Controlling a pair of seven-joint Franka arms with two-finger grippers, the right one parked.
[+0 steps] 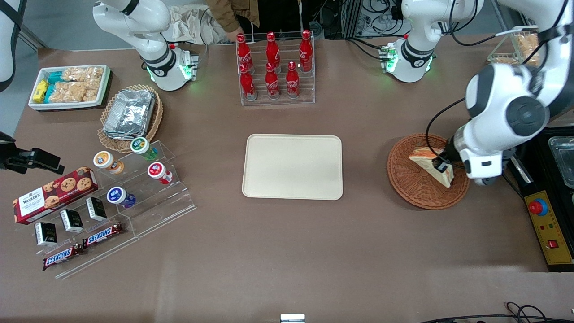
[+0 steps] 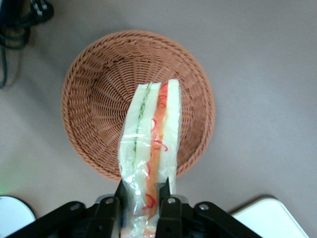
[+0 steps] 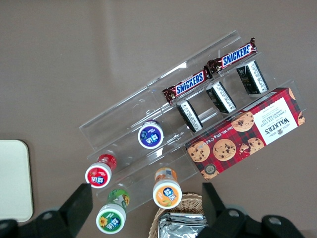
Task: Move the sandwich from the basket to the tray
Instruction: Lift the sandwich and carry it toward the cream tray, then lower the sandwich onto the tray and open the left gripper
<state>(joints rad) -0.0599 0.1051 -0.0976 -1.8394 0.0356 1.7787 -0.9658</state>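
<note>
The sandwich [image 1: 432,163] is a plastic-wrapped white wedge with orange-red and green filling [image 2: 151,144]. My left gripper [image 1: 441,169] is shut on its end, one finger [image 2: 118,196] on each side, and holds it over the reddish-brown wicker basket [image 1: 412,186]. In the left wrist view the gripper [image 2: 143,193] grips the sandwich above the basket [image 2: 94,99]; the sandwich seems lifted a little off the weave. The cream-beige tray [image 1: 292,166] lies bare on the table, beside the basket toward the parked arm's end.
A rack of red cola bottles [image 1: 274,67] stands farther from the front camera than the tray. A control box with a red button [image 1: 548,224] and a black appliance [image 1: 558,152] sit at the working arm's end. Snack racks [image 1: 112,197] lie toward the parked arm's end.
</note>
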